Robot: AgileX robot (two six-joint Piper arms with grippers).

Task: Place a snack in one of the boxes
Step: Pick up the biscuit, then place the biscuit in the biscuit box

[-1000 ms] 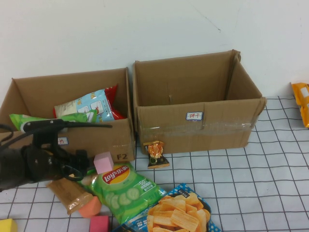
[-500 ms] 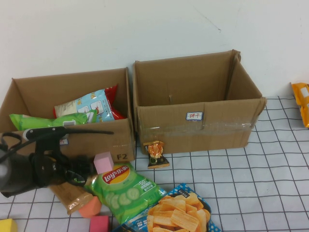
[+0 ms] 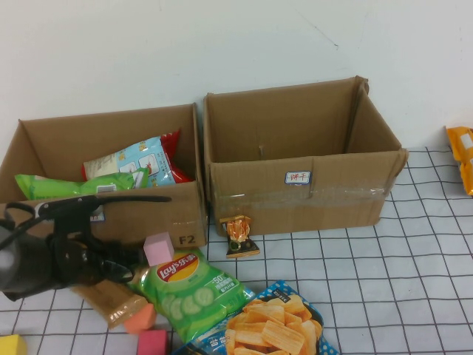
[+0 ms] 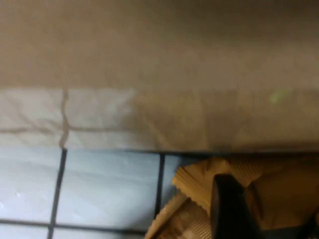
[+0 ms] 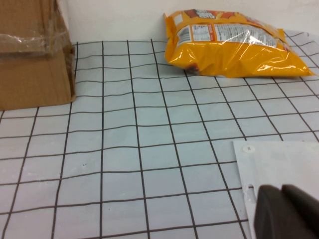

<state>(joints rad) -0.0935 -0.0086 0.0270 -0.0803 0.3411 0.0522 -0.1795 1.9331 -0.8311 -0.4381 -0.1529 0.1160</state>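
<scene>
Here, left gripper sits lower left of frame, over the brown snack packet; whether it grips, cannot tell. Left box lies just behind. Right gripper unseen in the high view, fingers look together.

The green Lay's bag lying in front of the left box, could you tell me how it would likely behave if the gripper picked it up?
The green Lay's bag looks puffed, so probably light and crushable. Its glossy film may slip. The left gripper sits beside it; the right gripper hangs apart.
</scene>
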